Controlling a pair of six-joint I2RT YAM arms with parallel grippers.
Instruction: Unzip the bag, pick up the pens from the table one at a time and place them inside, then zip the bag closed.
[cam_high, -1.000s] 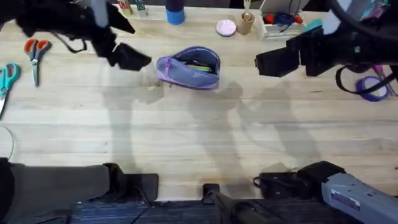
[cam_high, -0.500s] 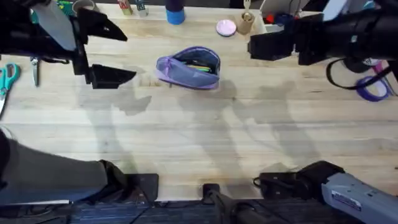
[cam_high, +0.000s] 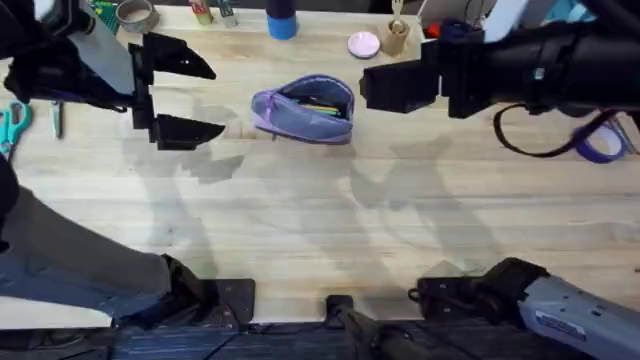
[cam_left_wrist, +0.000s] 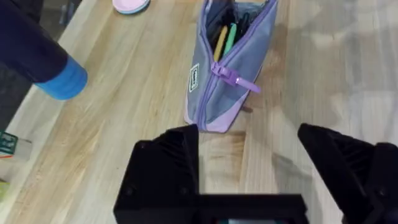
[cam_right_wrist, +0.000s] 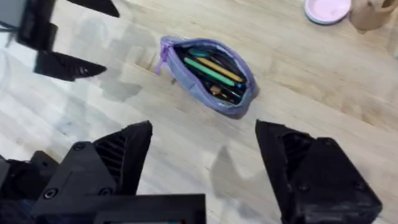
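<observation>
pens (cam_right_wrist: 211, 70) half buried in bag (cam_right_wrist: 186, 84); dark pen indistinct

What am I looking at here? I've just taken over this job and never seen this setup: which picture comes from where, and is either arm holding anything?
These are two robot arms at a wooden table. The wide picture comes from a fixed camera above, looking down. The left arm's fingers are spread open near the table's left side; the right arm's fingers reach in from the right, also open. Neither holds anything.

The other two pictures come from cameras on each wrist, with that arm's own black fingers at the bottom edge. Both look at the lavender bag, which lies unzipped with pens already inside. Its purple zipper pull shows in the left wrist view. Zipping it closed is what remains.
</observation>
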